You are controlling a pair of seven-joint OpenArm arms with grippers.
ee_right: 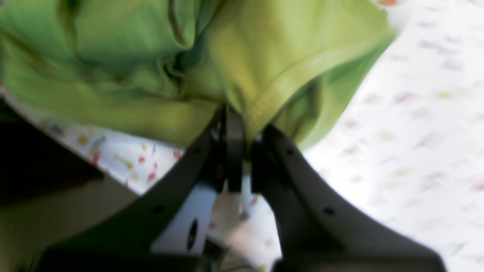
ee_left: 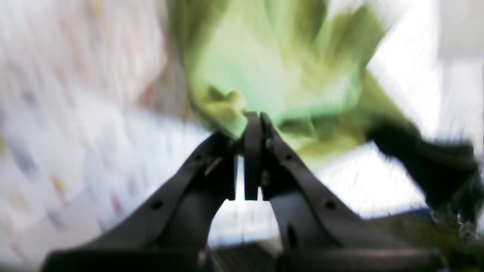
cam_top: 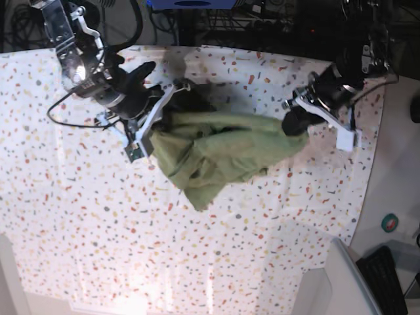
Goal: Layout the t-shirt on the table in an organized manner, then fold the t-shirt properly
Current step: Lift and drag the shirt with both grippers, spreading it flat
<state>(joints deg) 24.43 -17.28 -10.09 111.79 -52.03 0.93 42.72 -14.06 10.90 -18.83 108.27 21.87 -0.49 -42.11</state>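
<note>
The olive-green t-shirt (cam_top: 216, 152) hangs bunched and wrinkled above the speckled table (cam_top: 98, 230), pulled between my two grippers. At its left end, my right gripper (cam_top: 159, 118) is shut on the fabric. In the right wrist view that gripper (ee_right: 242, 126) pinches a stitched hem of the t-shirt (ee_right: 132, 56). My left gripper (cam_top: 291, 125) holds the shirt's right end. Up close, the left gripper (ee_left: 256, 115) is shut with a bit of the blurred t-shirt (ee_left: 264, 56) at its tips. The collar tag is hidden.
Cables and dark equipment (cam_top: 216, 20) line the table's far edge. The tablecloth ends in a curved edge (cam_top: 367, 190) at the right, with plain grey surface beyond it. A keyboard (cam_top: 388, 270) and a small green round thing (cam_top: 390, 222) lie there.
</note>
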